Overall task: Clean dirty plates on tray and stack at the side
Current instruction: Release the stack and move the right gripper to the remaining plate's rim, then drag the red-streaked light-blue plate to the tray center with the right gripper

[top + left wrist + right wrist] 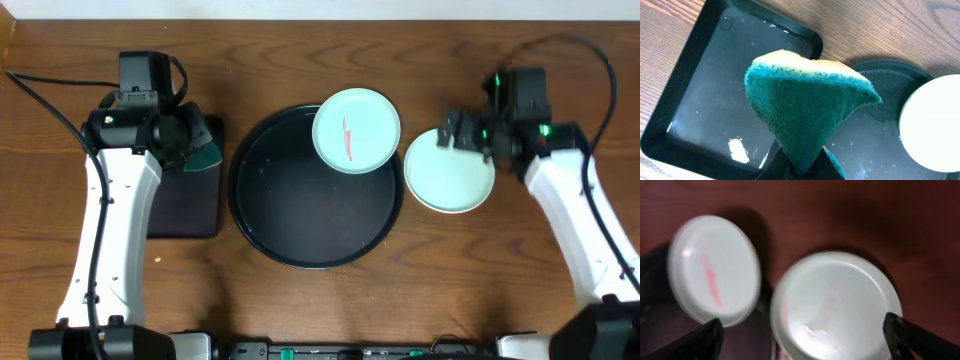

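left gripper clamps a folded green-and-yellow sponge over the small rectangular black tray, apparently ready to wipe. right gripper, fingers spread wide and holding nothing, hangs above a light blue round plastic plate. that plate lies face up on the wood-grain table, just beside the large round black tray. a red-smeared light blue plate overlaps that tray's far rim; it is round, with no long axis.

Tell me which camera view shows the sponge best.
Left wrist view: the sponge fills the middle, green scouring face toward the camera, yellow layer along the top. Overhead shows only a small green corner at the left gripper, above the rectangular tray. The right wrist view misses it.
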Controlling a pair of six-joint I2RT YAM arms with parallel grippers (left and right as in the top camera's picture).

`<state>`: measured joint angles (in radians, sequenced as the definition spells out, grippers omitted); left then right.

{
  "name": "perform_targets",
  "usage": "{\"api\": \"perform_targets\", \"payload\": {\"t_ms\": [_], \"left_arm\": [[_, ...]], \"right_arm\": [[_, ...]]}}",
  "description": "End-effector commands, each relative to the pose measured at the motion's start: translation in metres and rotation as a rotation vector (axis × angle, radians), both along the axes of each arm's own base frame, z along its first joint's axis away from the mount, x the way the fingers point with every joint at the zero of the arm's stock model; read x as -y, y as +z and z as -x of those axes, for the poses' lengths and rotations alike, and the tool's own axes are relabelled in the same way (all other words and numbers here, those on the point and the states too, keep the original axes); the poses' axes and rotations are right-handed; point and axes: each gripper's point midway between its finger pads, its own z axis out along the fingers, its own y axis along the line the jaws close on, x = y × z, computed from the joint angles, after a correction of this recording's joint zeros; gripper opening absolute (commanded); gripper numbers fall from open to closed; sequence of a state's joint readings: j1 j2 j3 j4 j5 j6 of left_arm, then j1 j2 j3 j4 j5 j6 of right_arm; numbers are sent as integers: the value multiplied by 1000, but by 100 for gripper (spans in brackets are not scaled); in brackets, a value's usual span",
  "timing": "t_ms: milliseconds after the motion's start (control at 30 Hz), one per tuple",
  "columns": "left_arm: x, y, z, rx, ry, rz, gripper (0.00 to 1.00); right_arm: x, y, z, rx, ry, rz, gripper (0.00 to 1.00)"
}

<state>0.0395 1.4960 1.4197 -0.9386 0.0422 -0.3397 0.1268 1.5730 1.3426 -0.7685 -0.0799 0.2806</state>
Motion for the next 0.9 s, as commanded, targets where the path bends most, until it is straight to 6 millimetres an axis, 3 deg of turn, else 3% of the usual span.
{"api": "perform_targets", "payload": {"t_ms": [0,100,267,400,500,667,867], "left_arm": [[-3,-2,2,-9,-2,-11,7],[-3,-2,2,-9,-2,-11,7],[-3,-3,3,-14,-2,-11,7],[-2,-4,4,-21,-2,-11,7],[-3,-4,4,-21,-2,-11,7],[-2,-4,4,-21,-2,-11,7],[-3,-4,4,-21,-2,-11,7]], "right_arm": [[-35,4,-27,-28,174,23,99],[-57,-13,-46,-87,266,-5,99],[-77,-61,-67,-167,293,-89,99],[-79,-98,-68,-239,282,-94,76],[-80,-117,-68,-275,282,-95,63],[-85,-139,-64,-318,291,-91,32],[-90,-140,-70,-289,301,-91,20]]}}
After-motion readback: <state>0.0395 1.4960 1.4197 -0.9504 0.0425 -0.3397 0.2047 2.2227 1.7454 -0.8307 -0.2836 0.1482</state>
